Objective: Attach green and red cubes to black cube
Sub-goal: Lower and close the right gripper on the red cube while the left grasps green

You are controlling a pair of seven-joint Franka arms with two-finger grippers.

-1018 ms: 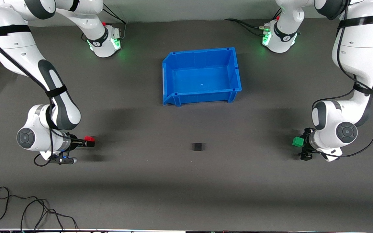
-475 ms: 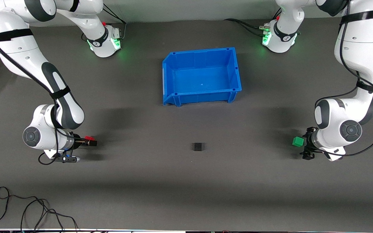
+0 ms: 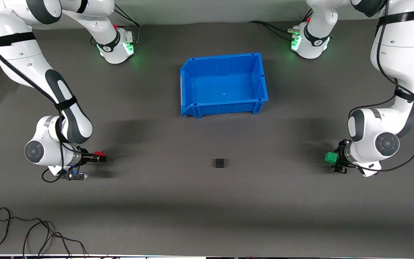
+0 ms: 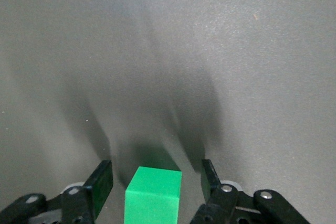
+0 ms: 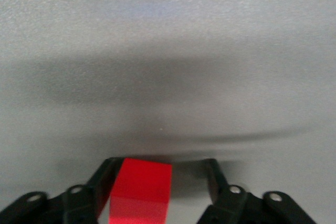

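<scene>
A blue bin [image 3: 223, 84] is sitting on the table [image 3: 207, 216] between the arms' bases. The black cube [image 3: 220, 163] is lying nearer the camera. The left gripper [image 4: 156, 184] is straddling the green cube [image 4: 153, 194], gaps showing at both fingers. The right gripper [image 5: 160, 179] is straddling the red cube [image 5: 140, 191], one finger touching, the other apart.

even, soft overhead light; blurred arm shadows fall on the dark table [image 3: 207, 201]. wrist views are softer: finger shadows streak ahead of the jaws, the right one washed pale.
</scene>
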